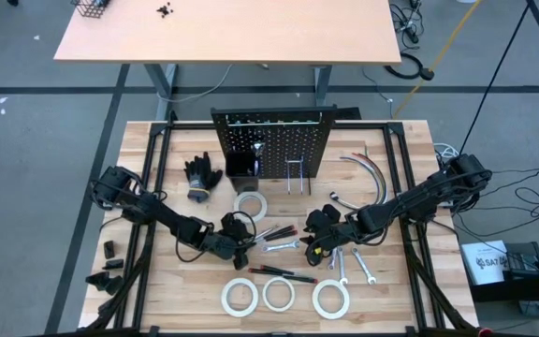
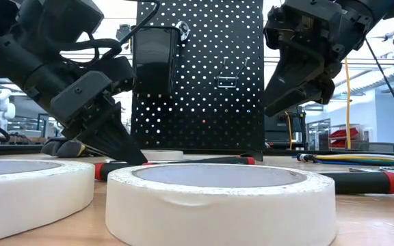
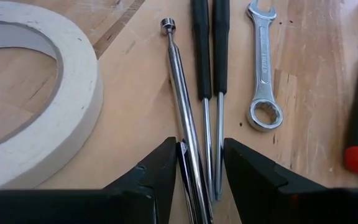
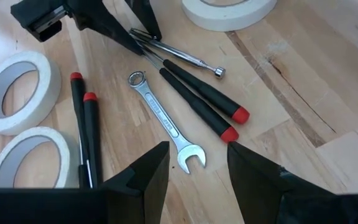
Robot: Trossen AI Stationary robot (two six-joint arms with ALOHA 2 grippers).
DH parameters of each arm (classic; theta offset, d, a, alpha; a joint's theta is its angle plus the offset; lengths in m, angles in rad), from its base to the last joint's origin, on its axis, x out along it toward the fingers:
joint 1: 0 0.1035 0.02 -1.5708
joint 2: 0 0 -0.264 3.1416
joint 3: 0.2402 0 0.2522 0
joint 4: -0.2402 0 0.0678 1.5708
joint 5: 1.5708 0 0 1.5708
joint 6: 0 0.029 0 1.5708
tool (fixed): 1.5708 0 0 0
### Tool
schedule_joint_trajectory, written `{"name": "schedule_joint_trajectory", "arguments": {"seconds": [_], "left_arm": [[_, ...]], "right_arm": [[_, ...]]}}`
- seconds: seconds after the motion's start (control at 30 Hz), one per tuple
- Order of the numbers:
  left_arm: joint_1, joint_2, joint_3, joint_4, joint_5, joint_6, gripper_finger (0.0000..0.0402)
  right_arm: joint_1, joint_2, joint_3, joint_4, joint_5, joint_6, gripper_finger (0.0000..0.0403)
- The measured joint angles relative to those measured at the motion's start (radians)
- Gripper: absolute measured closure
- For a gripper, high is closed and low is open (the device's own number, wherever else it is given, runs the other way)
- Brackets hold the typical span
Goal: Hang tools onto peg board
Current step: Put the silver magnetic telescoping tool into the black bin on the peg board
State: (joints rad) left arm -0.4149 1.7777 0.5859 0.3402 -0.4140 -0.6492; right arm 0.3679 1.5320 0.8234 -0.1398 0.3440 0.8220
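The left gripper (image 3: 196, 171) is lowered to the wooden tabletop (image 1: 400, 290), its fingers parted around a thin silver rod tool (image 3: 182, 106) and screwdriver shafts (image 3: 211, 124), not clamped. The right gripper (image 4: 197, 168) is held parted above a silver wrench (image 4: 163, 121). Tape rolls (image 1: 278, 294) are laid in front, black gloves (image 1: 201, 176) and grey hoses (image 1: 368, 173) beside the upright peg board (image 1: 274, 145). A tan table (image 1: 232, 28) is seen behind.
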Motion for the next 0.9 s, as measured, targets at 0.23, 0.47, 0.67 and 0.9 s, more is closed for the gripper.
{"name": "schedule_joint_trajectory", "arguments": {"seconds": [0.23,0.47,0.67,0.9], "left_arm": [[-0.001,-0.001,0.0,-0.052,-0.013,0.013,0.0266],[-0.011,0.001,0.015,-0.069,-0.012,0.053,0.0347],[-0.002,-0.001,0.018,-0.098,0.01,0.052,0.0382],[-0.005,-0.078,0.012,-0.136,0.021,0.061,0.0383]], "right_arm": [[-0.001,0.0,0.0,0.002,0.078,0.004,0.0246],[-0.002,0.0,0.0,0.002,0.079,0.046,0.0246],[-0.002,0.0,0.0,0.002,0.078,0.059,0.0246],[-0.002,0.0,0.0,0.002,0.074,0.083,0.0246]]}}
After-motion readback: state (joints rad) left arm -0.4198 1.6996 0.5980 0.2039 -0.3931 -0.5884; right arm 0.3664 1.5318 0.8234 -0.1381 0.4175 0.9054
